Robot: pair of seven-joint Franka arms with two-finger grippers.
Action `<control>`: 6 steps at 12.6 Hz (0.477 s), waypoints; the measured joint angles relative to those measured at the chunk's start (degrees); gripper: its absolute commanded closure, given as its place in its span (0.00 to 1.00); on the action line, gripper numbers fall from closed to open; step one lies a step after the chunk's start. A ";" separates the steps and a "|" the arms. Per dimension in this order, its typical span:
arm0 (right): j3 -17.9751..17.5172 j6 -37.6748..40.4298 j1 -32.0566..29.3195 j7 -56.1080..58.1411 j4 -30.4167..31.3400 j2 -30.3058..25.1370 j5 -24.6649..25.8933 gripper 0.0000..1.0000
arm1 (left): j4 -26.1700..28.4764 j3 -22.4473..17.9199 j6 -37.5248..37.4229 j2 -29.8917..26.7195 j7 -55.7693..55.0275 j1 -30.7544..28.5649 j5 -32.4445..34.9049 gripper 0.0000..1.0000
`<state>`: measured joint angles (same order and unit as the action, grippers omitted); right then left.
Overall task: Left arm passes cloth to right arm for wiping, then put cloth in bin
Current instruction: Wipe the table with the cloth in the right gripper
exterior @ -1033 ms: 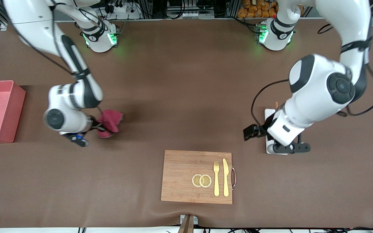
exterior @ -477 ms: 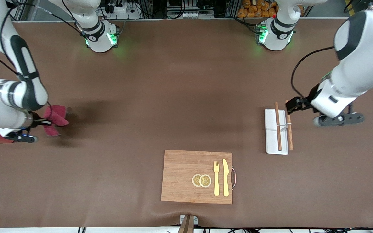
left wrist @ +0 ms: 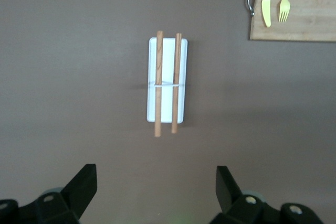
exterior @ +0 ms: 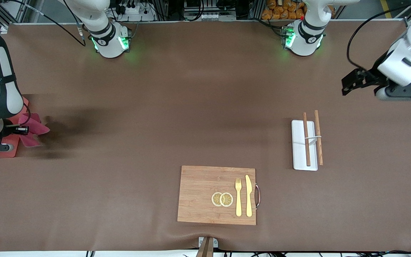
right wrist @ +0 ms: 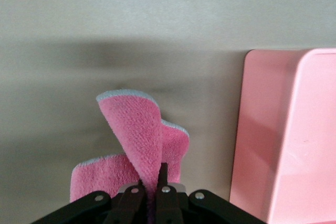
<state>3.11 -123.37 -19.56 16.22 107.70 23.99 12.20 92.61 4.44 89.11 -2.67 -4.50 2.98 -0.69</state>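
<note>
I see the right pincer (right wrist: 152, 190) clamped on the crimson cloth (exterior: 31, 129), hanging just beside the pink bin (exterior: 5, 151) at the right arm's end of the surface (exterior: 191, 117). My left pincer (left wrist: 156, 184) hangs with fingers apart above bare surface near the white tray (exterior: 300, 146) with two chopsticks (exterior: 306, 139).

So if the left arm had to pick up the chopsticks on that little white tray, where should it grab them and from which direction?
Probably from straight above, at the bare ends of the chopsticks that overhang the white tray. The two lie flat and parallel, joined by a thin band at mid-length, so closing across both near there should lift them together. The left end effector is open above the table near them.
</note>
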 measured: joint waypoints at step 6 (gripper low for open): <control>-1.95 -0.87 9.62 -19.06 4.18 0.34 -1.52 1.00 | 0.48 -1.00 -1.55 -0.52 3.39 0.82 0.00 0.00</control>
<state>1.16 -124.24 -9.93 -2.83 111.89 24.33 10.68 93.09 3.44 87.56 -3.20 -1.11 3.79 -0.69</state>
